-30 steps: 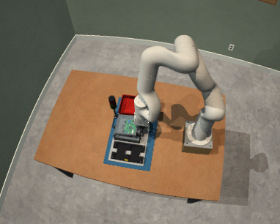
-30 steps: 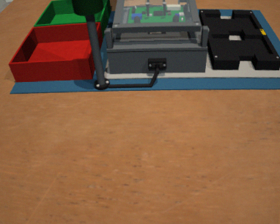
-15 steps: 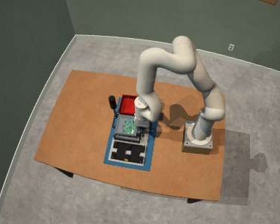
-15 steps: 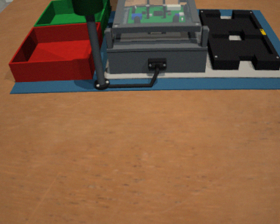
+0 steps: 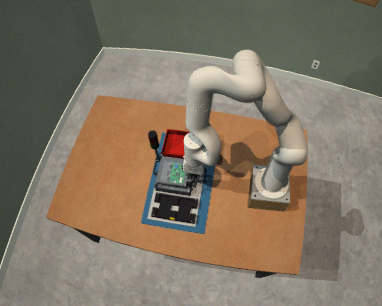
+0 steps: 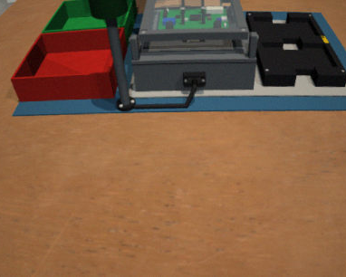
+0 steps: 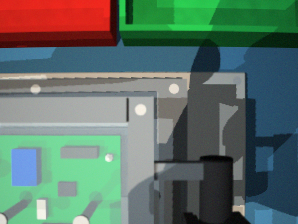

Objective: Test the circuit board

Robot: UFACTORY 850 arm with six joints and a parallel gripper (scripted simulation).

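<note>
The green circuit board [image 7: 65, 170] lies in the grey tester [image 6: 192, 74] beside the end effector [image 7: 215, 220], which grips the grey lid frame [image 7: 141, 165], nearly closed; latching, waiting and binning remain.

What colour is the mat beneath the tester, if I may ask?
Blue mat; the exterior view shows it best.

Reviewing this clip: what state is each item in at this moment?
Grey frame lid: down over the tester, latch not visible.
Green circuit board: flat under the lid, components up.
Black slotted tray: empty.
Red bin: empty.
Green bin: empty as far as visible.
Signal light on the pole: dark.
Gripper: shut on the dark cylindrical handle.
</note>
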